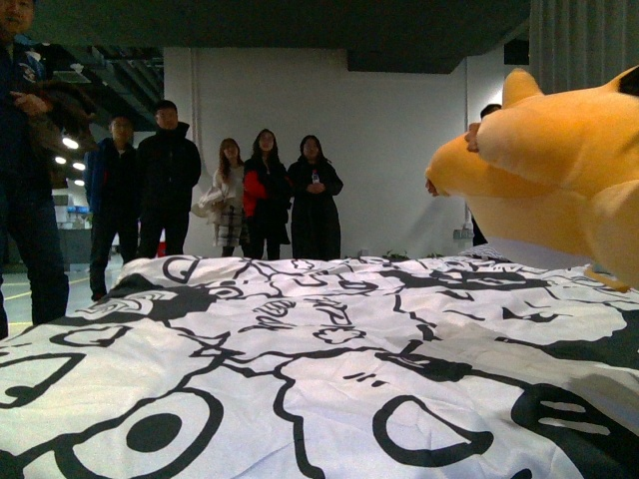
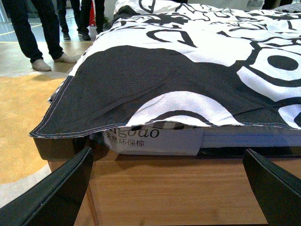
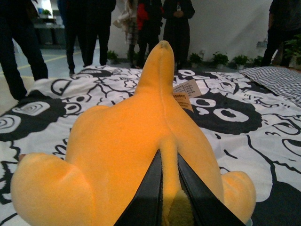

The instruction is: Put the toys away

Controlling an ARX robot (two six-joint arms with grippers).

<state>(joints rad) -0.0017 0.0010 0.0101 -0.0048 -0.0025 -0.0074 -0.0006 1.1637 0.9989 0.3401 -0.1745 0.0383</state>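
The yellow-orange plush animal hangs in the air at the right of the front view, above the bed's black-and-white cartoon duvet. In the right wrist view the plush animal fills the middle, and my right gripper is shut on a thin fold of its fabric. A paper tag sticks out of the toy. My left gripper is open over a wooden board at the bed's edge, with nothing between its black fingers.
Several people stand watching beyond the bed's far side, and one person stands close at the left. A checked pillow lies at the far right of the bed. A labelled mattress edge shows under the duvet.
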